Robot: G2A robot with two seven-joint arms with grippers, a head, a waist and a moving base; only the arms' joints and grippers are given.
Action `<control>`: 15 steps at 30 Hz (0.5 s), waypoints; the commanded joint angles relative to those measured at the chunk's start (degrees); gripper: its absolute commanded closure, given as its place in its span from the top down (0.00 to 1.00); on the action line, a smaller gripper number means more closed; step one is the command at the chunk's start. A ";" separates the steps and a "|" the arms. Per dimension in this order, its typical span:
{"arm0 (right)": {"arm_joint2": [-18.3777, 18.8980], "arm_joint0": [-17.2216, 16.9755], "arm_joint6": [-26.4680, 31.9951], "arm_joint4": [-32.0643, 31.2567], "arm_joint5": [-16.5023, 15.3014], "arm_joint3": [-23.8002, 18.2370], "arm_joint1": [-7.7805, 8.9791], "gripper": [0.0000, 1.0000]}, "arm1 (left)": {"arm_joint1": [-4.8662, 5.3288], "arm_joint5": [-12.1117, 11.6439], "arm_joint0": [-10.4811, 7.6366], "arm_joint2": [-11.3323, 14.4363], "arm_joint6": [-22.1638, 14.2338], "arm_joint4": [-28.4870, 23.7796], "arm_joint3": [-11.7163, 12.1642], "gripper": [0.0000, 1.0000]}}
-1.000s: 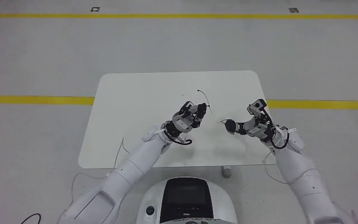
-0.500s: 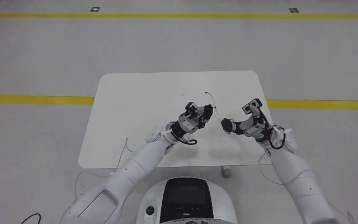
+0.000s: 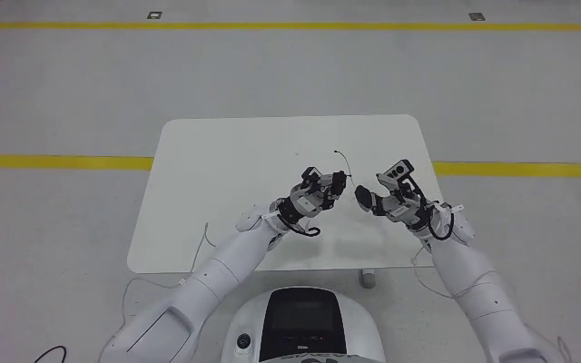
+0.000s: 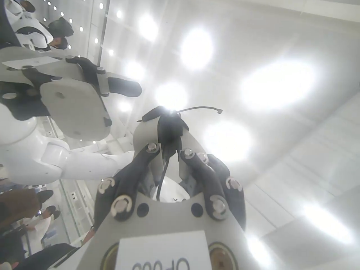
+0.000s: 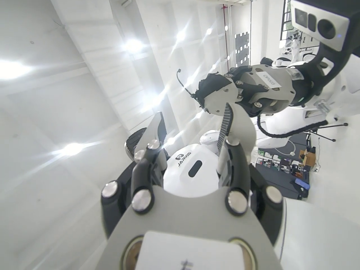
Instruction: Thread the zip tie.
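Zero threading done, as far as I can judge: left gripper (image 4: 166, 119) is clamped on the black zip tie (image 4: 198, 109), held up over the table's (image 3: 227, 181) right half. Right gripper (image 5: 194, 126) sits just to its right, fingers apart and empty. Tie is thin and gently curved, with its small head on the free far end and no loop closed yet.

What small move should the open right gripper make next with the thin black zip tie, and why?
Probably ease the right gripper toward the free end of the thin black zip tie: the left gripper is shut on it, the right one open and apart from it.
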 commanded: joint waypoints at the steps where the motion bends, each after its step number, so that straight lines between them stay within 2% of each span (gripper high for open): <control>1: -0.35 0.28 0.00 0.09 0.26 0.11 -0.14 0.33 | 0.00 0.00 0.00 0.00 0.00 0.00 0.00 0.00; 7: -1.68 1.09 -0.24 -0.37 0.94 0.17 -0.60 0.31 | 0.00 0.00 0.00 0.00 0.00 0.00 0.00 0.00; 15: -2.51 2.06 -0.58 0.11 0.87 0.23 -1.16 0.21 | 0.00 0.00 0.00 0.00 0.00 0.00 0.00 0.00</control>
